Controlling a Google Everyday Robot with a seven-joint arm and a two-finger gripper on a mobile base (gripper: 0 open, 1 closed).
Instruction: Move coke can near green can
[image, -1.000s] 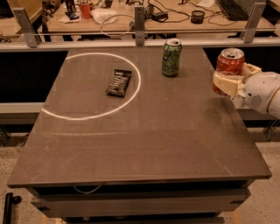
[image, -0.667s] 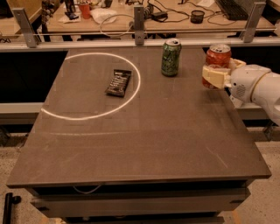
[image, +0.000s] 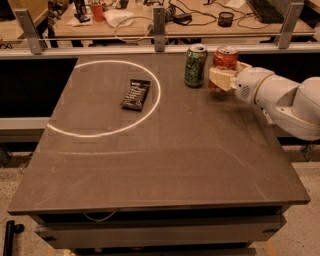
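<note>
The green can (image: 194, 66) stands upright near the table's far edge, right of centre. The red coke can (image: 225, 58) is upright just to its right, a small gap between them. My gripper (image: 222, 77) reaches in from the right and is shut on the coke can, its cream fingers (image: 219, 76) wrapped round the can's lower half. The can's base shows below the fingers, but I cannot tell whether it rests on the table. The white arm (image: 285, 100) extends off the right side.
A dark snack bar (image: 135, 94) lies inside a white circle (image: 102, 97) drawn on the dark table (image: 165, 165). A metal rail (image: 160, 37) runs behind the far edge, with a cluttered desk beyond.
My gripper has carried the coke can leftward from the table's right edge to just beside the green can. The green can and snack bar have not moved.
</note>
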